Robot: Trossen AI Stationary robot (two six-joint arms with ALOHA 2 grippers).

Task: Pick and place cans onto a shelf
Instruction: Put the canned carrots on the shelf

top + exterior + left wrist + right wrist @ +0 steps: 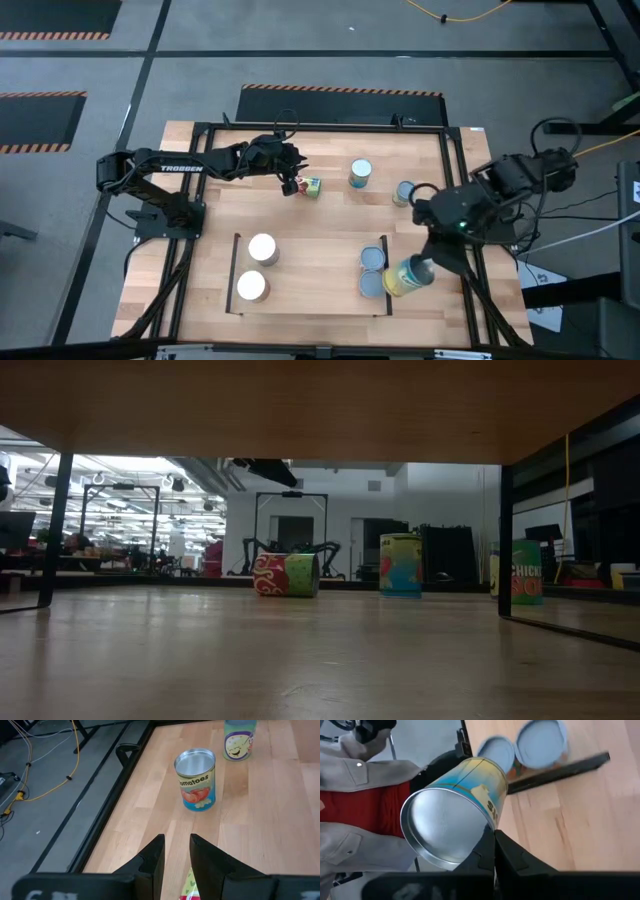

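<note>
My right gripper (428, 262) is shut on a yellow-and-blue can (404, 277), held tilted above the right rail of the light-wood shelf (310, 275). On the shelf, two white-topped cans (262, 248) (251, 286) stand at the left and two grey-blue-topped cans (372, 258) (371, 284) at the right. My left gripper (291, 183) is slightly open beside a red, green and yellow can (312, 187) that lies on its side on the table. A strip of its label (189, 887) shows between the fingers. My right gripper holds the yellow-and-blue can by its side wall (490, 820), close to the silvery end (445, 827). The fingers (512, 855) meet it at the rim of that end. The can is lifted clear and tilted, with that end turned toward the wrist camera. I cannot tell whether my left gripper touches the lying can.
Two more cans stand upright on the far part of the table: a tomato can (360, 173) (196, 780) and a green one (403, 193) (239, 740). A black outer frame (200, 130) rims the table. A person in a grey jacket (355, 775) shows beyond the near edge.
</note>
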